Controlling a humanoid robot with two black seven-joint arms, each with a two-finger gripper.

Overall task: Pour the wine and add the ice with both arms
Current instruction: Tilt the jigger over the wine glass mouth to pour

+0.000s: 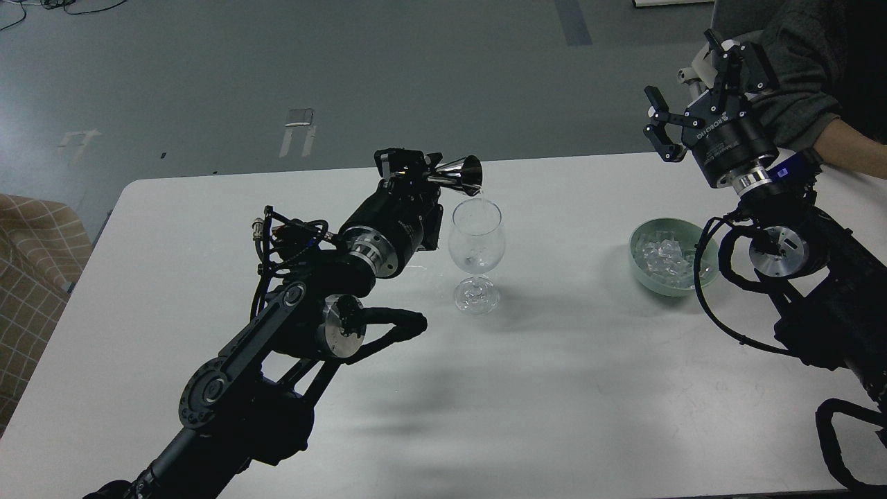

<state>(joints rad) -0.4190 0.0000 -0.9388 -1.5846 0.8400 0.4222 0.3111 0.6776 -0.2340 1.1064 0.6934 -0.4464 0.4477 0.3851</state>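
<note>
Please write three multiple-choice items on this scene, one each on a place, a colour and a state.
1. Where is the jigger?
A. tipped above the glass
B. lying on the table
C. inside the bowl

2. What colour is the bowl of ice?
A. red
B. pale green
C. black

3. How are the right gripper's fingers?
A. shut on a cube
B. shut on the glass
C. open, empty

Answers: 1 A, since the left gripper holds it tilted over the rim; 2 B, its wall shows pale green; 3 C, the fingers are spread apart in the air with nothing between them.
</note>
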